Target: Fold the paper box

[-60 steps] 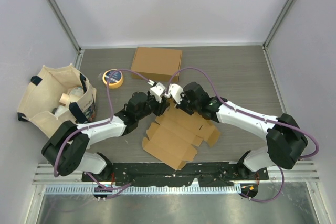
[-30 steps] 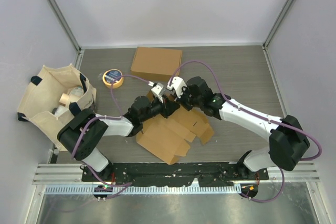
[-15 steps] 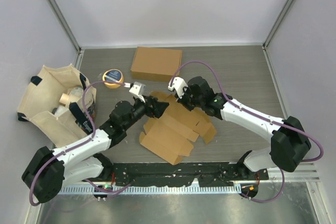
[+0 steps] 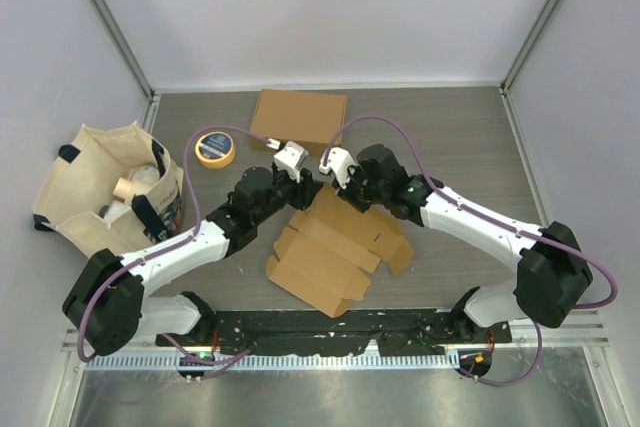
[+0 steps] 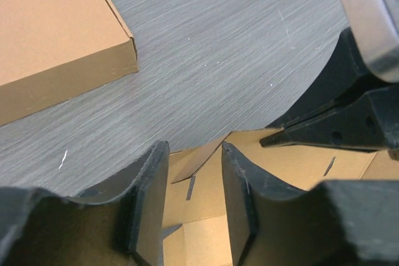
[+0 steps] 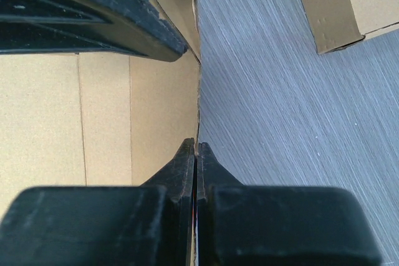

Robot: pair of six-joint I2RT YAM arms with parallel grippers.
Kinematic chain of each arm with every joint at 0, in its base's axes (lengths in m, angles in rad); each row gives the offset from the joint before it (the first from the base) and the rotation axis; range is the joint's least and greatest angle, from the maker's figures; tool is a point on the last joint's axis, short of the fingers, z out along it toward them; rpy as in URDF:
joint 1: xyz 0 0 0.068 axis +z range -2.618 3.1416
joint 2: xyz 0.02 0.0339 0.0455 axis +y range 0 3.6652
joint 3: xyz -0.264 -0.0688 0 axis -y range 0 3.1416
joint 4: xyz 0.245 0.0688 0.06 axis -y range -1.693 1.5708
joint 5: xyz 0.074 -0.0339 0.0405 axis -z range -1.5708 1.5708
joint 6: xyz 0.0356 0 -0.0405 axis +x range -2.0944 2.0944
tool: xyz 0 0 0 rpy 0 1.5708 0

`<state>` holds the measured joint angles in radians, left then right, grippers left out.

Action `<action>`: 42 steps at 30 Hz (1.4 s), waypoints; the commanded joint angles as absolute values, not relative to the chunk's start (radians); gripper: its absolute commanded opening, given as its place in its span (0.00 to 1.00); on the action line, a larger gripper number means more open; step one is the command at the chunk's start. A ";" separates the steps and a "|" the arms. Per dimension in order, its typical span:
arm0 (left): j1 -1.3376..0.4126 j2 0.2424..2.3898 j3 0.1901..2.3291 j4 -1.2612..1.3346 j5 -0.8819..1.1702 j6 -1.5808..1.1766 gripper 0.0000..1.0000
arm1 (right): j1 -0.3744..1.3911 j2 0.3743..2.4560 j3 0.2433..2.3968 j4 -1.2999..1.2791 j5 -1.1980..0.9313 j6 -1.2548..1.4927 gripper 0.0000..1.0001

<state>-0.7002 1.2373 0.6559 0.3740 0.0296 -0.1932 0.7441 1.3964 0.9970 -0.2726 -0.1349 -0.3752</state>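
The paper box (image 4: 330,247) is a flat brown cardboard blank in the middle of the table, its far edge lifted. My right gripper (image 4: 335,185) is shut on that raised edge; in the right wrist view the thin cardboard edge (image 6: 198,101) runs straight into the closed right gripper (image 6: 196,149). My left gripper (image 4: 306,187) sits just left of it, fingers apart. In the left wrist view the left gripper (image 5: 194,154) stands open over the blank, a raised flap (image 5: 198,160) showing in the gap. The right gripper's dark fingers (image 5: 324,130) lie close on the right.
A folded brown box (image 4: 298,119) rests at the back, also visible as the folded box (image 5: 56,42) and the folded box (image 6: 349,4). A yellow tape roll (image 4: 214,147) lies left of it. A canvas bag (image 4: 110,192) with items stands at far left.
My left arm swung away to the left with its jaws opening wide, then came back to the raised flap with the jaws narrower. The right gripper kept its hold on the edge.
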 commanded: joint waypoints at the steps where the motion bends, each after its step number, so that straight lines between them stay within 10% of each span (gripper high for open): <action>1: -0.698 1.241 0.672 0.392 0.048 -0.106 0.41 | 0.741 1.385 1.046 -0.262 -0.156 -0.388 0.01; 10: -0.712 1.296 0.649 0.495 0.136 -0.094 0.32 | 0.742 1.390 1.052 -0.255 -0.175 -0.385 0.01; 15: -0.721 1.322 0.666 0.500 0.146 -0.072 0.00 | 0.742 1.401 1.075 -0.273 -0.135 -0.376 0.01; 16: -0.721 1.325 0.661 0.500 0.138 -0.074 0.00 | 0.742 1.401 1.089 -0.279 -0.118 -0.355 0.05; 19: -0.721 1.324 0.629 0.560 0.069 -0.086 0.00 | 0.742 1.373 1.121 -0.308 0.070 -0.170 0.58; 23: -0.723 1.345 0.581 0.682 -0.029 -0.120 0.00 | 0.732 1.330 1.265 -0.606 0.357 0.182 0.81; 28: -0.739 1.376 0.574 0.756 -0.083 -0.135 0.00 | 0.696 1.293 1.485 -0.989 0.434 0.709 0.84; 36: -0.756 1.394 0.545 0.842 -0.155 -0.130 0.00 | 0.729 1.163 1.166 -0.498 0.191 1.705 0.77; 42: -0.765 1.402 0.540 0.844 -0.166 -0.115 0.00 | 0.684 1.281 1.155 -0.489 0.255 1.799 0.72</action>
<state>-0.7567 1.3964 0.5465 0.7513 -0.1284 -0.1253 0.7151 1.2266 1.1740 -0.5510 0.2081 1.5742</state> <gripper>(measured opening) 0.014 0.747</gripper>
